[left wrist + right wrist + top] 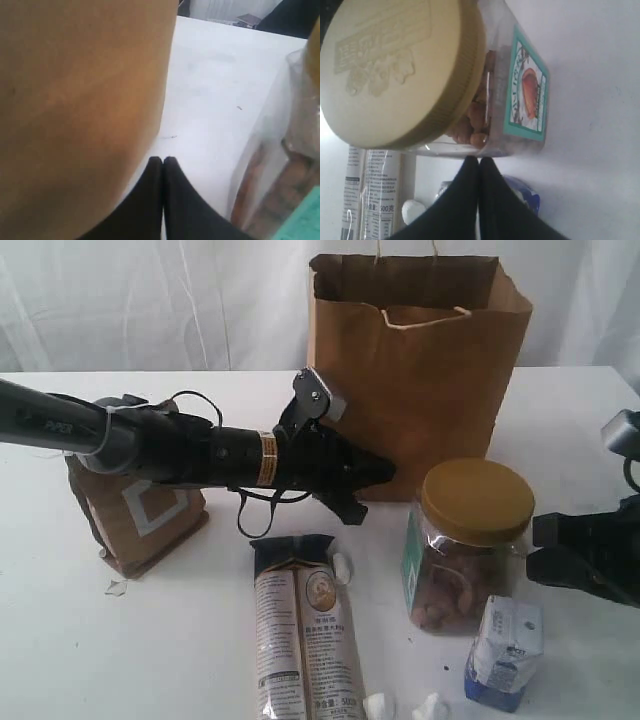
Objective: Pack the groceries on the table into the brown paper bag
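where pale curtains (150,300) hang behind, the table (120,660) (white) carries small scraps (380,705).

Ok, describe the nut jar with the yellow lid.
The yellow-lidded nut jar stands upright on the white table, near the base of the brown paper bag. Its body looks like clear plastic, squarish, holding brown nuts, with a teal-bordered picture label on one side. The wide mustard-yellow screw lid is on, ribbed at the rim and embossed on top. The small blue-white carton sits close beside it; contact is unclear.
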`<state>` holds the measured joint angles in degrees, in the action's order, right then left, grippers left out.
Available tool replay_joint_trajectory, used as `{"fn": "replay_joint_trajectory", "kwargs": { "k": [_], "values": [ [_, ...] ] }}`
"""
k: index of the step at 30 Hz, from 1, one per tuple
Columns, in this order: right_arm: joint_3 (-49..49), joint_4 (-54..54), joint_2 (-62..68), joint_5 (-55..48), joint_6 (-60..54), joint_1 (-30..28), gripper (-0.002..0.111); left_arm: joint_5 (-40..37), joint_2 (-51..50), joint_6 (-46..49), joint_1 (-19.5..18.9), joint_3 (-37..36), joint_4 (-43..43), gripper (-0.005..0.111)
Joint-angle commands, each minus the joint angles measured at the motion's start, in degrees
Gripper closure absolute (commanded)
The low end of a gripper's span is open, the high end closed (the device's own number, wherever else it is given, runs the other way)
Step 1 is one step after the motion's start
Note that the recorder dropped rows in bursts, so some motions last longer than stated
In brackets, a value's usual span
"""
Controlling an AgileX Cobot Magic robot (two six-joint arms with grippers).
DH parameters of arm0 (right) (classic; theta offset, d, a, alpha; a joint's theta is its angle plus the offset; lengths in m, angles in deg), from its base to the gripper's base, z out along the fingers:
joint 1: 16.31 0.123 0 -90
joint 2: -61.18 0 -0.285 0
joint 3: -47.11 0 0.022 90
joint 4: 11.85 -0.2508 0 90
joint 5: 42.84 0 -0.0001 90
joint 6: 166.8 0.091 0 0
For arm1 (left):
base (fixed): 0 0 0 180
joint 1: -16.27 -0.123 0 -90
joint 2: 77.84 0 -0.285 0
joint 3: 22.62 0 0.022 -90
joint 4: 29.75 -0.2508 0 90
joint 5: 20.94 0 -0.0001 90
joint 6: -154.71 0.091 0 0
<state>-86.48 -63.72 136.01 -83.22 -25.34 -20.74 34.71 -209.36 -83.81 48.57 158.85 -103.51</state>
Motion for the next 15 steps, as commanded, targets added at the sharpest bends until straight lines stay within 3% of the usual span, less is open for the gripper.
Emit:
{"fn": "replay_joint_trajectory", "kwargs": {
  "k": [1,5,10,15],
  "values": [
    [0.14,-3.51,2.79,0.61,-3.70,-0.12,0.108,-3.50,0.34,1.96,3.39,2.36,0.56,0.107],
    [0.14,-3.63,4.04,1.81,-5.02,-0.12,0.108,-4.28,-0.28,-1.37,4.95,7.14,-1.49,0.107],
    [0.14,-3.63,4.04,6.62,-5.28,-0.12,0.108,0.84,-0.27,-19.70,5.02,7.69,-21.44,0.107],
    [0.14,-3.63,4.04,4.50,-6.26,-0.12,0.108,6.52,-0.27,-25.25,5.02,7.69,-24.51,0.107]
  ]
}}
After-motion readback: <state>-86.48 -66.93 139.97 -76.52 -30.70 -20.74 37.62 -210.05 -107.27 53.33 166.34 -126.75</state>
